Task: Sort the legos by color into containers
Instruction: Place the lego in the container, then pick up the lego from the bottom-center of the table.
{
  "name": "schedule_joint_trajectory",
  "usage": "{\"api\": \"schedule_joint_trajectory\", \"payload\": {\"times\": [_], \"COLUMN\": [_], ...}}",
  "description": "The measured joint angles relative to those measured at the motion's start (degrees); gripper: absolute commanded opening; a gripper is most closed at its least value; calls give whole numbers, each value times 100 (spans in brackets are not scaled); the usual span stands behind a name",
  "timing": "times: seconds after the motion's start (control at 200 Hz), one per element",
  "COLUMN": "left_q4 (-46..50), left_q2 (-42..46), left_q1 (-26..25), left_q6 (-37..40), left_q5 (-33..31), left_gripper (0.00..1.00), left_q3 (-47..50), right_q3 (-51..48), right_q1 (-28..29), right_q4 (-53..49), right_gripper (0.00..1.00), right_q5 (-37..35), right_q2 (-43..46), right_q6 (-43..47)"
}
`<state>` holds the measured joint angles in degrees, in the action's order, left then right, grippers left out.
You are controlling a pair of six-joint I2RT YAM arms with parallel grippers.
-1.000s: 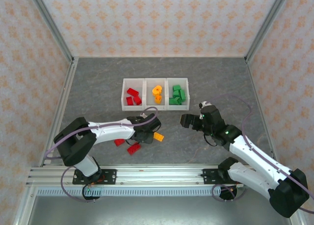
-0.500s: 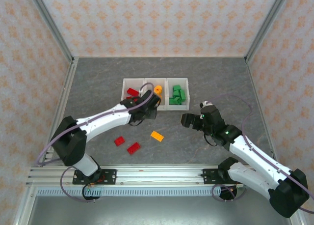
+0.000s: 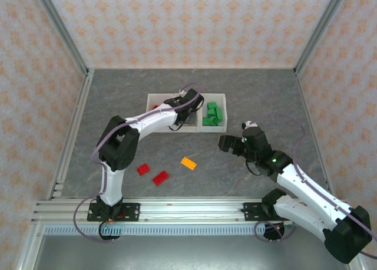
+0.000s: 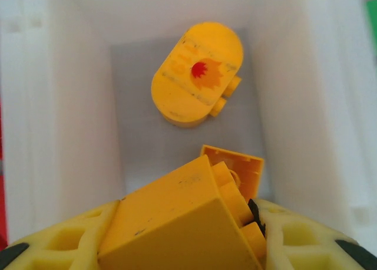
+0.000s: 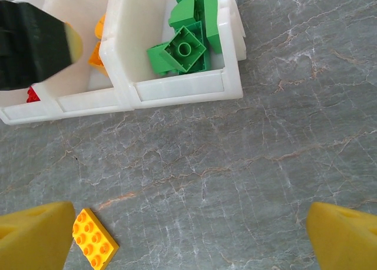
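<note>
Three bins sorted by colour, an orange brick hanging over the middle one

Three white containers [image 3: 225, 112] are sitting joined in one row at the middle of the table [image 3: 265, 87]. The right bin is holding a heap of green bricks [image 5: 184, 49]. The left bin is showing a glimpse of red, mostly hidden behind the arm. The middle bin [image 4: 76, 105] is holding a round orange piece [image 4: 197, 74] with a red burst printed on it, lying on the floor.

The left gripper [image 3: 189, 99] is hanging over that bin, its foam pads gripping a tilted orange brick [image 4: 171, 223]. The right gripper [image 3: 227, 143] is hovering with its jaws spread wide, holding nothing, near a flat orange plate [image 5: 94, 239]. Two red bricks [image 3: 160, 177] are lying loose nearer the arm bases.
</note>
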<state>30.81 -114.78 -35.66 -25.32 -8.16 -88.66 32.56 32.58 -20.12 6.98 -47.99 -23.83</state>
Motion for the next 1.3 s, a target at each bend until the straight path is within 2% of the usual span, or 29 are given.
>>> {"api": "schedule_joint_trajectory", "payload": {"times": [0.11,0.255,0.425,0.631,0.756,0.811,1.071,1.171,1.301], "left_q4": [48,20,4,-155,-240,-284,-398,-466,-474], "left_q2": [-2,59,575,1600,2096,2251,2677,2898,3394], "left_q1": [94,155,153,68,-221,-380,-940,-977,-973], "left_q6": [2,-39,-52,-175,-278,-358,-1139,-1478,-1832], "left_q5": [24,44,85,177,175,181,236,232,157], "left_gripper": [69,83,86,88,93,99,99,99,99], "left_q3": [-133,-125,245,817,1187,1386,2717,3265,3871], "right_q3": [0,0,0,0,0,0,0,0,59], "right_q1": [0,-2,0,0,-2,0,0,-2,11], "right_q4": [0,0,0,0,2,0,4,39,177], "right_gripper": [100,100,100,100,100,100,100,100,100], "right_q5": [0,0,0,-4,-9,-7,42,264,933], "right_q2": [0,0,0,-9,-26,-28,-105,-269,-748], "right_q6": [-2,-17,-20,-20,-20,-20,-13,39,247]}}
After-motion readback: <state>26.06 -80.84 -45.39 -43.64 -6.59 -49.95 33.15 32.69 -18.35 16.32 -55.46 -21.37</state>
